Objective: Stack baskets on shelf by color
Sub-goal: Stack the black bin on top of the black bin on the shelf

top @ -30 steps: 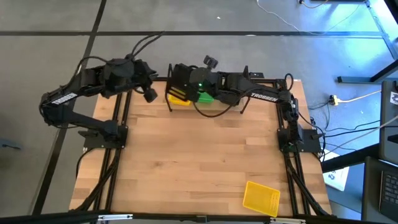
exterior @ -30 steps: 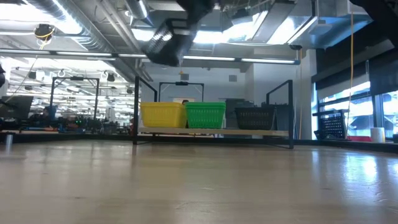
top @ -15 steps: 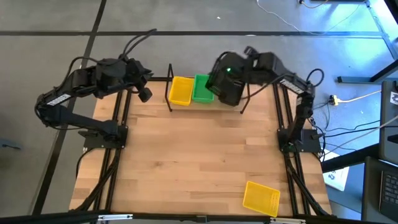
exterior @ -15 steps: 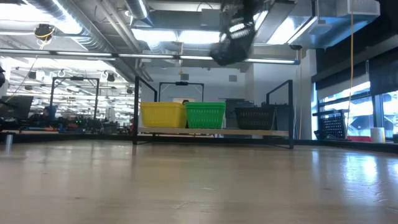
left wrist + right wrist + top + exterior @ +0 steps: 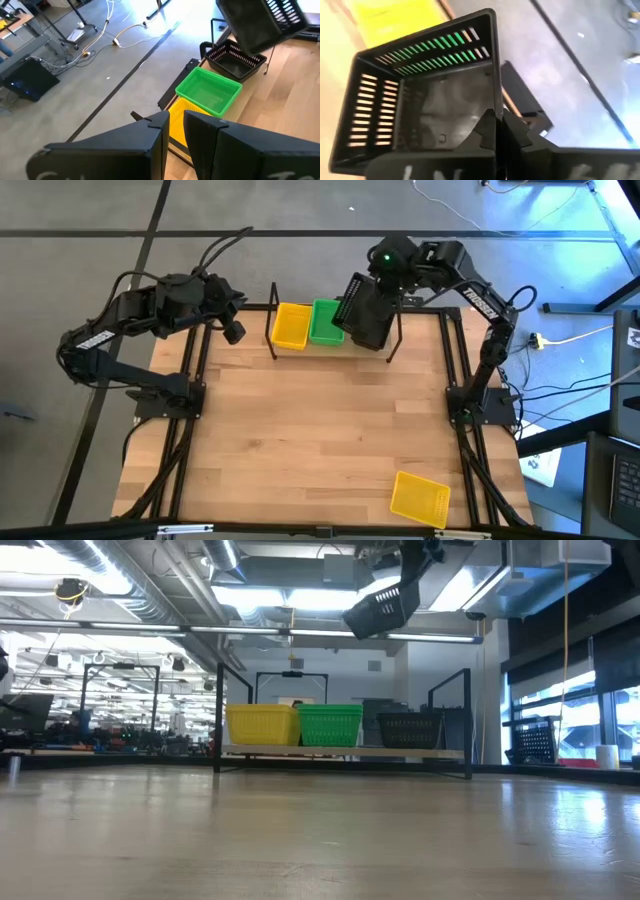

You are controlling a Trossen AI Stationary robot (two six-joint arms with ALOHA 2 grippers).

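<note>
Here a lone yellow basket (image 5: 420,498) lies at the lower right of the high view on the tabletop (image 5: 320,440). Farther back, the shelf (image 5: 277,340) holds a yellow basket (image 5: 291,326), green basket (image 5: 324,321) and black basket (image 5: 235,59). Top centre, the right gripper (image 5: 495,131) clamps a tilted black basket (image 5: 364,312) aloft; the left gripper (image 5: 234,330), upper left, stands slightly parted and empty

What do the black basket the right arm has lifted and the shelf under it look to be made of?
Black slotted basket: apparently moulded plastic with a semi-gloss floor, judging by even slits and soft reflections. It hangs tilted in the right tool. Low black-barred shelf: thin dark bars that look like painted metal, with a pale board, probably wood.
</note>
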